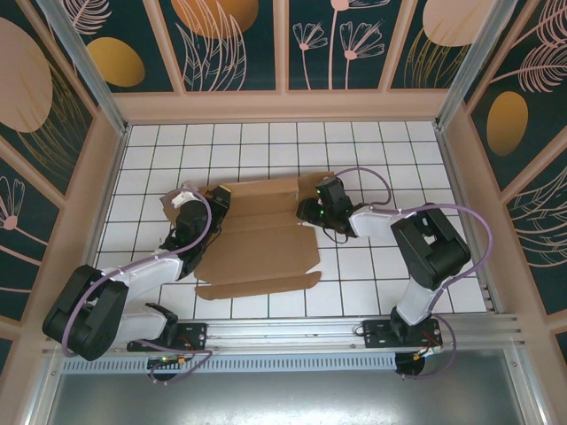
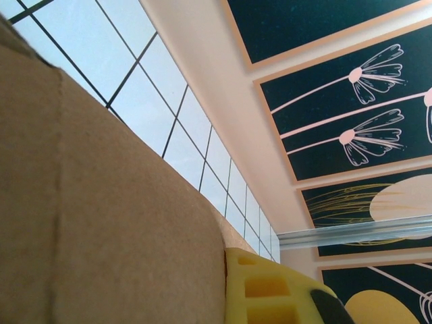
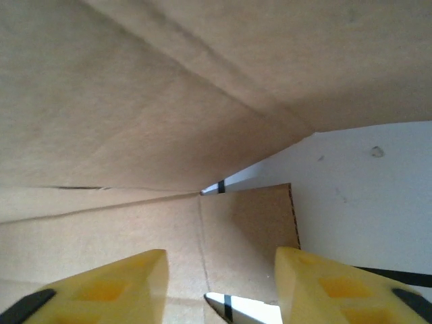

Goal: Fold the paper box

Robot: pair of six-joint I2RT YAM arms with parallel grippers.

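The paper box (image 1: 261,248) lies mid-floor as a brown die-cut sheet, mostly flat, with flaps along its edges. My left gripper (image 1: 218,202) is at its far left corner. In the left wrist view the cardboard (image 2: 101,202) presses tight against the inner face of one yellow finger (image 2: 270,290) and hides the other finger. My right gripper (image 1: 308,212) is at the sheet's right edge. It stands open (image 3: 219,270), its yellow fingers (image 3: 128,277) wide apart over a side flap (image 3: 250,229), with a raised panel (image 3: 169,101) leaning overhead.
White tiled floor (image 1: 381,159) surrounds the sheet. Peach walls (image 1: 283,104) with dark flower panels close in the back and sides. An aluminium rail (image 1: 354,329) carrying the arm bases runs along the near edge.
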